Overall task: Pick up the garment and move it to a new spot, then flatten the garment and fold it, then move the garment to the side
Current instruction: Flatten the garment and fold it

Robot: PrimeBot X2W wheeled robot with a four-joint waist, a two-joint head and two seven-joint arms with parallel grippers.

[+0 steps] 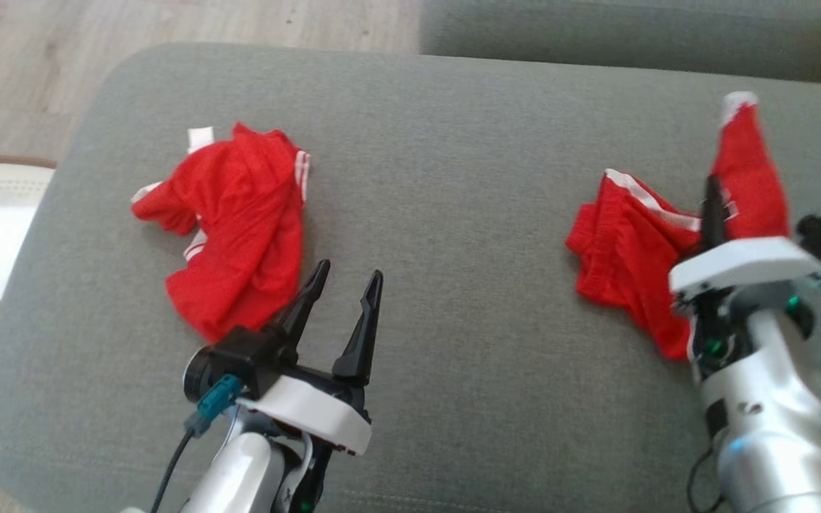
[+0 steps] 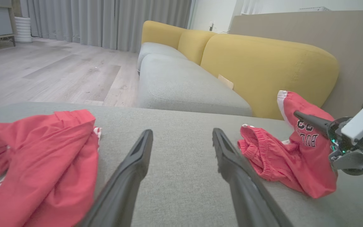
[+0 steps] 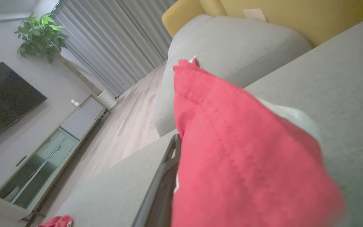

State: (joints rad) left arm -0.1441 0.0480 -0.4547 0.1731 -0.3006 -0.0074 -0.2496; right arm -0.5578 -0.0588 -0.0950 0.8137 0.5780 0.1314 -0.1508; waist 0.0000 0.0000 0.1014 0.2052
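Currently the right end effector (image 1: 720, 206) is clamped on the right-hand red garment (image 1: 624, 242), with one end raised off the grey cushion (image 1: 453, 214), presumably to start relocation. The left end effector (image 1: 348, 271) hovers, fingers spread, beside a second red garment (image 1: 239, 214), uninvolved.

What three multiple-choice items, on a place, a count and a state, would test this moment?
1. Where is the left gripper?
A. Over the wooden floor.
B. Above the grey cushion, beside the left garment.
C. Inside a basket.

2. How many red garments are on the cushion?
A. One.
B. Four.
C. Two.

3. What is the right gripper doing?
A. Pinching the right garment, part of it raised.
B. Open and empty.
C. Holding a cup.

Answers: B, it hangs open by the left garment; C, one lies at each side; A, red cloth rises from its grip.
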